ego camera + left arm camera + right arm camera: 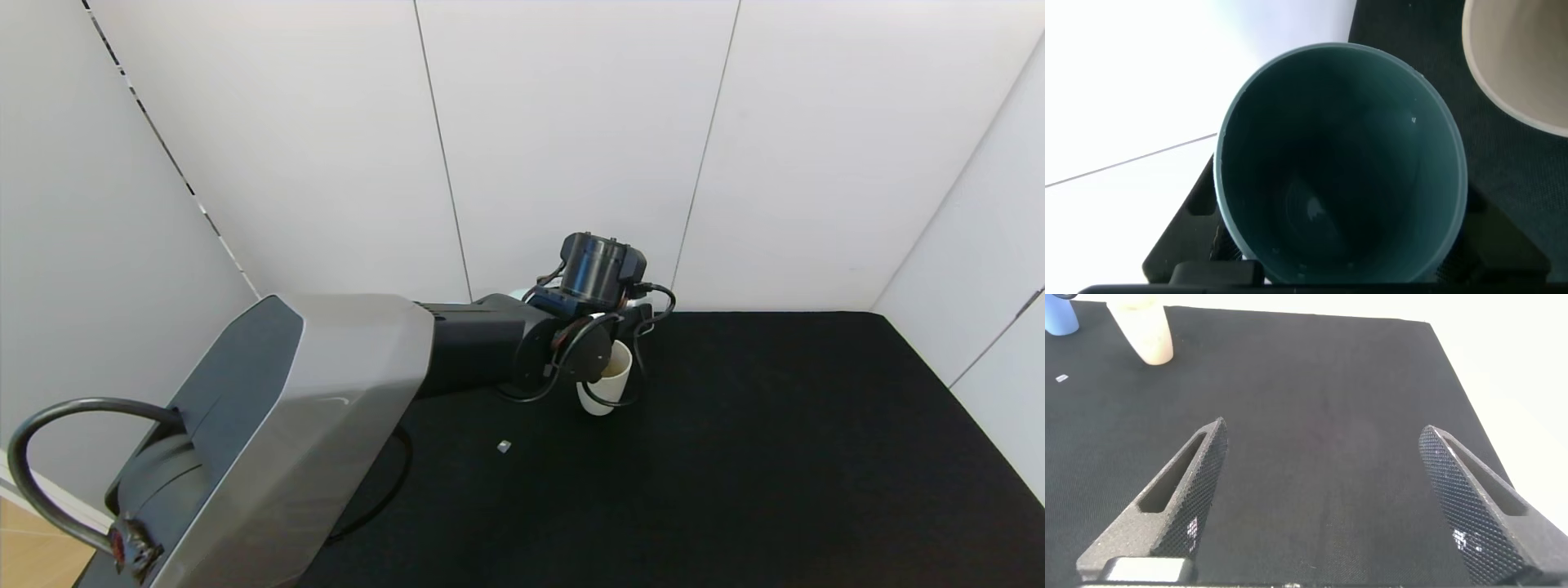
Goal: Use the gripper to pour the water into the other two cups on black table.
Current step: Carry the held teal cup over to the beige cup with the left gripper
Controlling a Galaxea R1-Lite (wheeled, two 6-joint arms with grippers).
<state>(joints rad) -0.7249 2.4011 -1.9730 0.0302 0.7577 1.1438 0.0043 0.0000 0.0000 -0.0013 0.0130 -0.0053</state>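
My left gripper (611,328) reaches across the black table (775,457) and is shut on a teal-green tumbler (1339,163), right beside and above the cream-beige cup (608,382). In the left wrist view I look into the teal tumbler, which holds only a small glint of water at its bottom. The cream cup's rim (1527,73) shows close by. The right wrist view shows the light blue cup (1060,317) standing next to the cream cup (1143,331). In the head view the arm hides the blue cup. My right gripper (1323,429) is open and empty, high over the table, far from the cups.
White wall panels (571,147) border the table at the back and sides. A small grey bit (504,446) lies on the table in front of the cups. The left arm's grey housing (286,425) fills the near left.
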